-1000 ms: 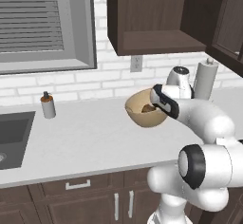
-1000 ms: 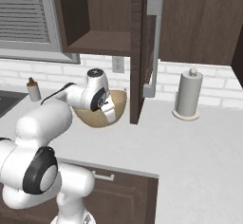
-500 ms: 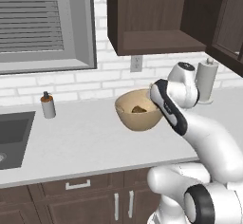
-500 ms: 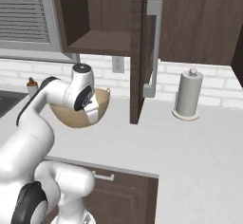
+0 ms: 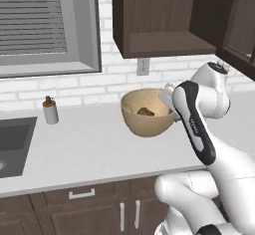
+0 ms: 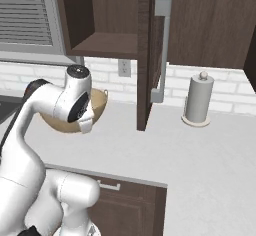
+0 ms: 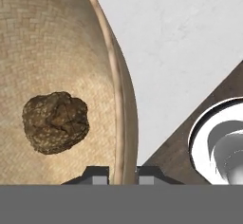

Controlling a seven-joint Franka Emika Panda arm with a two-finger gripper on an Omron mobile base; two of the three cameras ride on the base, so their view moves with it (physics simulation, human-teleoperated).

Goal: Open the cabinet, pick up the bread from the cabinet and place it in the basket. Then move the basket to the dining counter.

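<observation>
Cabinet (image 6: 145, 55) door standing open, bread (image 7: 55, 122) lying in basket (image 5: 148, 112). Pincer (image 7: 122, 173) pinching basket rim at its 3 o'clock side, basket riding clear of tabletop (image 5: 84, 149). Remaining: carrying basket to dining counter.

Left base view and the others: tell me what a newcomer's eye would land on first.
First comes the tan basket, lifted off the white counter with the tool clamped on its rim and the small dark bread lying inside. Next is the dark cabinet above, its door swung open toward the room, shelf bare. To the right a paper towel roll stands by the brick wall.
</observation>
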